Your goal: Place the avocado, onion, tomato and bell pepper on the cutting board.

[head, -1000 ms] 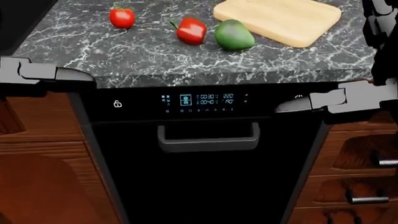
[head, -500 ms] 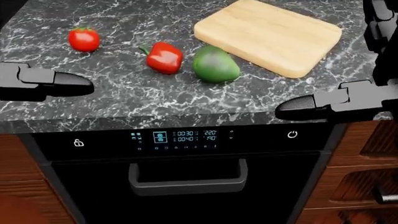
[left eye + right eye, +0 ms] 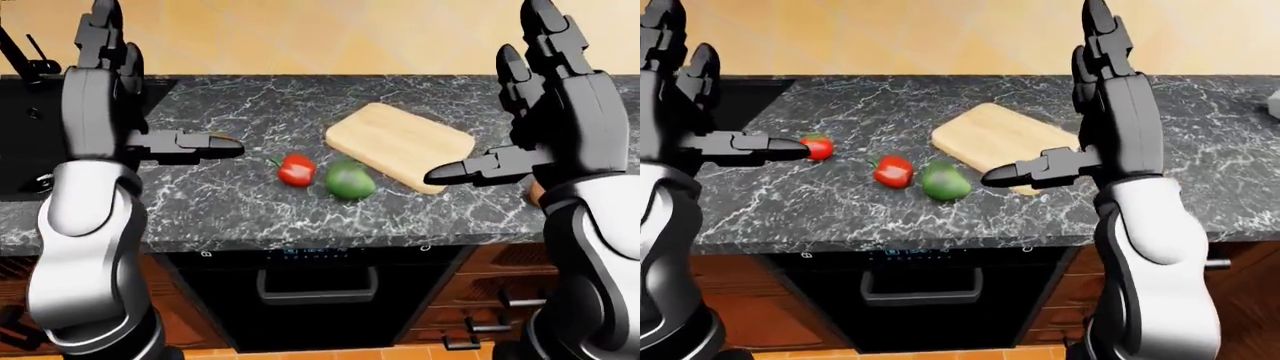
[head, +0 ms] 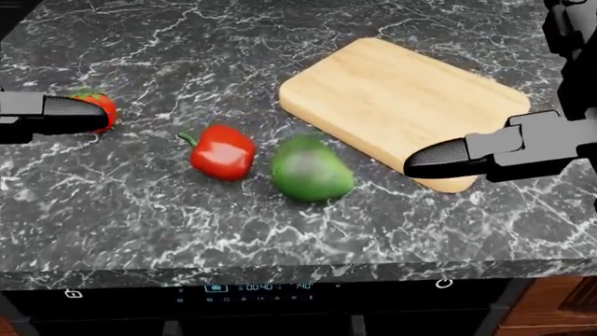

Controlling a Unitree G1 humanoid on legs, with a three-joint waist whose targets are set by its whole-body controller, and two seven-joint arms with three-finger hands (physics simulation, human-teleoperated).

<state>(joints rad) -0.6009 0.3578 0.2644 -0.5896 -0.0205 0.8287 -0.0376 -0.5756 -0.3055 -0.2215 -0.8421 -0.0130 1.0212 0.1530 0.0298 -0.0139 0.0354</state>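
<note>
A red bell pepper [image 4: 222, 152] and a green avocado [image 4: 311, 169] lie side by side on the dark marble counter [image 4: 187, 231]. The wooden cutting board [image 4: 401, 105] lies bare just up and right of them. A red tomato [image 4: 101, 106] sits at the left, partly hidden behind my left thumb. A brown rounded bit [image 3: 536, 195] shows behind my right forearm; I cannot tell if it is the onion. My left hand [image 3: 160, 82] and right hand [image 3: 1045, 97] are raised above the counter, fingers up, thumbs out, both open and empty.
A black oven [image 3: 315, 292] with a handle and lit display sits under the counter. A black sink [image 3: 20, 150] is at the left. Wooden drawers [image 3: 480, 307] stand right of the oven. A grey object [image 3: 1273, 105] shows at the counter's right edge.
The camera has tilted up: the counter and its things have slid down the head view and most of the oven front has dropped out of it. Both hands remain open.
</note>
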